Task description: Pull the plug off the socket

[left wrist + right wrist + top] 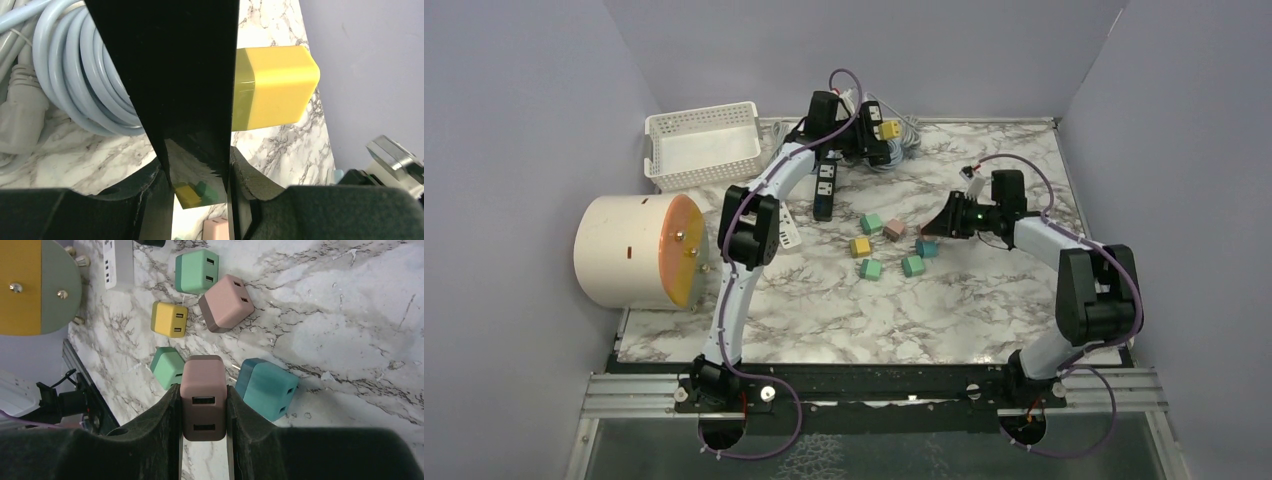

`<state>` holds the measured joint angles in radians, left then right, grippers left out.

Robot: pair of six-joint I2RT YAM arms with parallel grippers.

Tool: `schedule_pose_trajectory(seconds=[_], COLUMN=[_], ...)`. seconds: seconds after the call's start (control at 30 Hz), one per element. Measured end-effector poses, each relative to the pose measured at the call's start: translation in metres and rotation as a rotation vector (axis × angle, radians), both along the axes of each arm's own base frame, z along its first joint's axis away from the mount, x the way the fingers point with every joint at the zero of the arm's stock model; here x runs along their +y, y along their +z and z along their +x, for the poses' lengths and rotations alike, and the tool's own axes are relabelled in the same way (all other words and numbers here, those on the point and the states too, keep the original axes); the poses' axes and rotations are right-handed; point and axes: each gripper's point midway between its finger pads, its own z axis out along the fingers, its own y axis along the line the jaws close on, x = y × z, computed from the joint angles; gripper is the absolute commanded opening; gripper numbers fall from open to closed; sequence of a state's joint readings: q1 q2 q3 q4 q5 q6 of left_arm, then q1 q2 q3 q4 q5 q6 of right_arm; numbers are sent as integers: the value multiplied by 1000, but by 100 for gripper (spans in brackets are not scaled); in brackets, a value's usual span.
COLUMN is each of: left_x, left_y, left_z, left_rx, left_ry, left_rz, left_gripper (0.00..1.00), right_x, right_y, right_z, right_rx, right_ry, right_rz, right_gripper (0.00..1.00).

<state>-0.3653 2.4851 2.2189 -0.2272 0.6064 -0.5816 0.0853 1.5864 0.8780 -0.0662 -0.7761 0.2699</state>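
Observation:
My left gripper is at the far back of the table, shut on a black socket strip that it holds up on edge. In the left wrist view the strip fills the gap between my fingers. A yellow plug sticks out of the strip's right side, also seen from above. My right gripper is at mid-table, shut on a mauve-pink plug well above the marble.
Loose plugs lie mid-table: teal, green, yellow, green, pink. A second black strip lies flat. A white basket, a white cylinder and a coiled grey cable are near.

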Motion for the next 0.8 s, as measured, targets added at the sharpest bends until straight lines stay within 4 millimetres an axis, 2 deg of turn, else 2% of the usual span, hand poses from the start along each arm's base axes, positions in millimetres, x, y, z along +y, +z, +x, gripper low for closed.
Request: schedule_pose_trajectory(seconds=[0.3, 0.47, 0.6, 0.8], left_x=[5, 8, 11, 12], left_y=[13, 8, 5, 5], left_z=[-9, -10, -9, -8], left_rx=[-19, -10, -7, -6], left_ry=[-14, -13, -9, -6], left_rz=[7, 12, 15, 16], left_gripper=[0, 0, 0, 0], right_x=[7, 7, 7, -1], right_y=[-22, -38, -38, -42], right_z=[20, 21, 22, 30], right_rx=[34, 68, 65, 48], right_ry=[2, 1, 3, -25], right_rz=[43, 42, 40, -27], right_gripper=[13, 31, 44, 56])
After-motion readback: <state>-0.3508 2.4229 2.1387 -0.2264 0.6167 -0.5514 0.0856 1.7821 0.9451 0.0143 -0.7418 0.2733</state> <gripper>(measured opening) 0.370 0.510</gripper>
